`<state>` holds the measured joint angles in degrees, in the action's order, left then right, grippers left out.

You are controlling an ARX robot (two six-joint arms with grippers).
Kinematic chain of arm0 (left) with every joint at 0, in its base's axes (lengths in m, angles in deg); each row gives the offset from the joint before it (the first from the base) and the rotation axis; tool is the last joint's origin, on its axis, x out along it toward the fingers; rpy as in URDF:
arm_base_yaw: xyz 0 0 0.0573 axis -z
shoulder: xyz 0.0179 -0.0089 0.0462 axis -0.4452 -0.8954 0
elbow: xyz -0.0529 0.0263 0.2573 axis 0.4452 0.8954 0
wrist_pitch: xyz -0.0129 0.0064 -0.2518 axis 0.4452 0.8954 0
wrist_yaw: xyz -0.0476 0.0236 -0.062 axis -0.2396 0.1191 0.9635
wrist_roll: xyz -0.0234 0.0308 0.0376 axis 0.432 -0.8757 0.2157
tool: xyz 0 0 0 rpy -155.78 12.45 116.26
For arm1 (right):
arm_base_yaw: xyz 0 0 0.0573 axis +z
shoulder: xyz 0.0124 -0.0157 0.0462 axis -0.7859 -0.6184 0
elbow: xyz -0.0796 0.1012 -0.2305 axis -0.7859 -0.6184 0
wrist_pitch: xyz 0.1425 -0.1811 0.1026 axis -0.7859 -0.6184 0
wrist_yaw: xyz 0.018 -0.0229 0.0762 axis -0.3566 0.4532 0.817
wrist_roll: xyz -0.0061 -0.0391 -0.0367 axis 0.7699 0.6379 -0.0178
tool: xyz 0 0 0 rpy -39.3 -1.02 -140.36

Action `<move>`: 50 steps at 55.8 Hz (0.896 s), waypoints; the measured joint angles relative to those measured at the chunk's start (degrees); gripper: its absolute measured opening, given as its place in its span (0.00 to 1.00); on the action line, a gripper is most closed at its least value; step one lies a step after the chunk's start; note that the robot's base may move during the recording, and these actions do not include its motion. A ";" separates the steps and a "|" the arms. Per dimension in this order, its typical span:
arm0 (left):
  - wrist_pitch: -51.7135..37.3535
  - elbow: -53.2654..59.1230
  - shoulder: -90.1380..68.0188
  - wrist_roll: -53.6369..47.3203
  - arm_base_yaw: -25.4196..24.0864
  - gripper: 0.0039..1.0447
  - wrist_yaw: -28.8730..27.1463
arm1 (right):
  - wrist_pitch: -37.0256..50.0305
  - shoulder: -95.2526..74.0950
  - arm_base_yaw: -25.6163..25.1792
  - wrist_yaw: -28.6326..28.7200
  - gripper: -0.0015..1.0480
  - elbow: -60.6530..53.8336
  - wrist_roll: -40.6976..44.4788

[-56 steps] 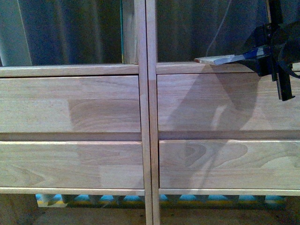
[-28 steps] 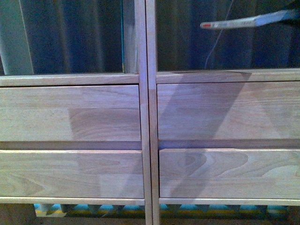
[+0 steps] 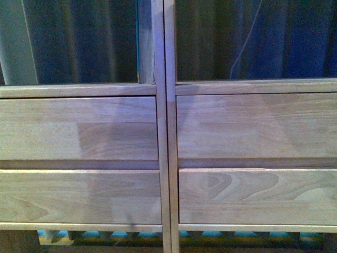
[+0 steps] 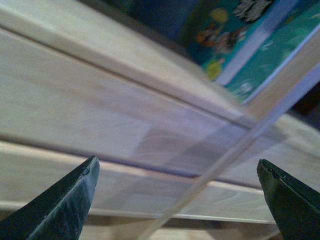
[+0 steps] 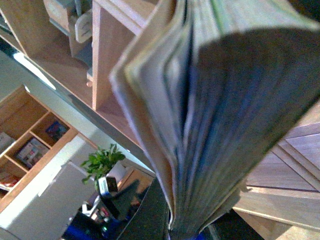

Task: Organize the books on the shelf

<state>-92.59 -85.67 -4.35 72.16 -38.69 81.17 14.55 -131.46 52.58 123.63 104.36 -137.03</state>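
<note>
The light wood shelf (image 3: 163,132) fills the front view, with two plain drawer fronts (image 3: 79,129) in each column and open dark compartments above; neither gripper shows there. In the right wrist view the book (image 5: 215,115) fans out its greyish pages, floppy and close to the camera. My right gripper (image 5: 175,231) is shut on its lower edge, mostly hidden by the pages. My left gripper (image 4: 177,200) is open, its dark fingertips (image 4: 75,195) wide apart with nothing between them, facing the shelf's drawer fronts (image 4: 100,100).
A blue and yellow strip shows behind the shelf, through the gap under the drawers. Behind the book, the right wrist view shows wooden shelf compartments (image 5: 110,55), a potted plant (image 5: 102,162) and another bookcase (image 5: 30,145) holding books.
The book and my right gripper have risen out of the top right of the front view. The shelf sits slightly lower in that view than a second ago.
</note>
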 joint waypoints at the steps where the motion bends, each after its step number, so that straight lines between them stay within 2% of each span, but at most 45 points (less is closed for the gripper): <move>1: -0.52 -0.61 -0.20 1.68 0.44 0.93 0.35 | 0.02 -0.11 0.17 0.00 0.07 0.07 0.15; 9: -6.21 -5.33 -0.79 11.23 5.84 0.93 2.08 | 0.81 -1.81 1.81 -0.02 0.07 0.52 3.04; 25: -7.30 -9.11 -2.78 15.15 16.59 0.93 -0.63 | 8.07 -4.46 3.54 1.86 0.07 0.61 0.98; 40: -11.19 -11.15 -5.11 20.37 20.17 0.93 -1.99 | 16.02 -4.83 5.03 7.48 0.07 -1.62 -4.09; 50: -17.64 -10.88 -5.07 23.21 21.94 0.93 -1.05 | 18.93 -5.16 5.09 8.48 0.07 -3.98 -5.81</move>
<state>-110.23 -96.55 -9.42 95.37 -16.74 80.12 33.48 -136.61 57.67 132.11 100.39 -142.84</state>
